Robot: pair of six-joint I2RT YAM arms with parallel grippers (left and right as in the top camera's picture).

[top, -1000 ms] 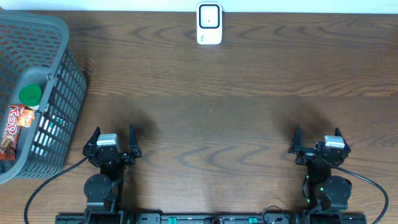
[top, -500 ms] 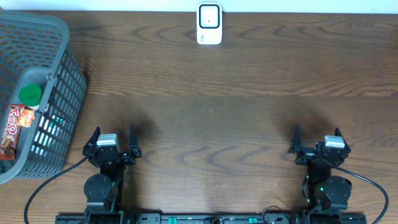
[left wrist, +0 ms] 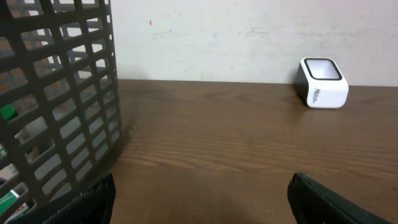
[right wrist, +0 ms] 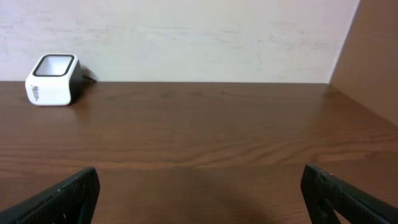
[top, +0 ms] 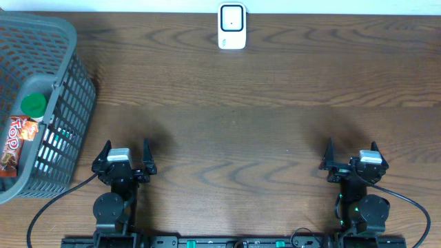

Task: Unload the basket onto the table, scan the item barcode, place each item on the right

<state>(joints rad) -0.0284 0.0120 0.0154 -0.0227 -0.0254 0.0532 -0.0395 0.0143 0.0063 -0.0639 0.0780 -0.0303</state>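
Note:
A white barcode scanner point(top: 232, 26) stands at the table's far edge, also visible as the scanner point(left wrist: 323, 91) in the left wrist view and the scanner point(right wrist: 53, 79) in the right wrist view. At the left, a grey basket point(top: 69, 41) holds a green-capped item point(top: 32, 105) and an orange snack packet point(top: 15, 141). My left gripper point(top: 125, 153) sits open at the near left, right of the basket point(left wrist: 68, 106). My right gripper point(top: 351, 153) sits open at the near right. Neither holds anything.
Bare brown wooden tabletop point(top: 234, 124) stretches between the grippers and the scanner. A pale wall point(right wrist: 186, 37) rises behind the table, and a brown panel point(right wrist: 373, 56) stands at the far right in the right wrist view.

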